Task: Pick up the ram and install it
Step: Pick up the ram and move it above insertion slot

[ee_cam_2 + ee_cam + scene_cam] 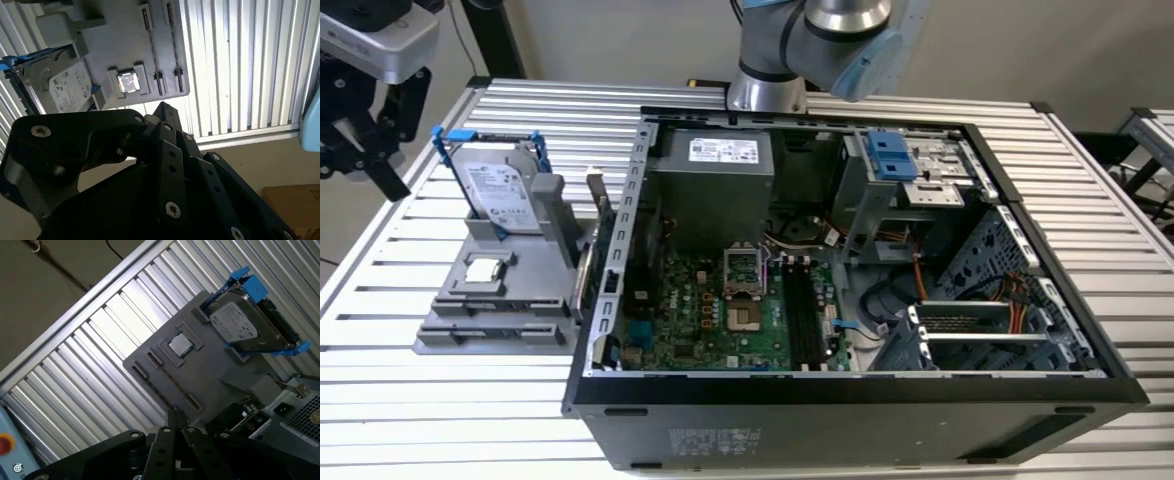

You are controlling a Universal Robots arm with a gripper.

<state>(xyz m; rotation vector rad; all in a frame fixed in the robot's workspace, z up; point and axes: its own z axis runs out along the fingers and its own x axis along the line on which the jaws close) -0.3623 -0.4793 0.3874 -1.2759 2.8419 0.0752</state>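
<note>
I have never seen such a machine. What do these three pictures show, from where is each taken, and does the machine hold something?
This is one robot arm, standing by an open computer case on a slatted metal table. The exterior view comes from a camera standing off the arm. Both wrist views come from cameras riding on the arm. They look past its gripper, which is shut and holds nothing, at a grey holder beside the case. It carries a hard drive with blue rails and a square chip.

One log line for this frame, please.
phase: pre-grasp | gripper: shut, empty | nearest: grey holder with hard drive | PC case: open
</note>
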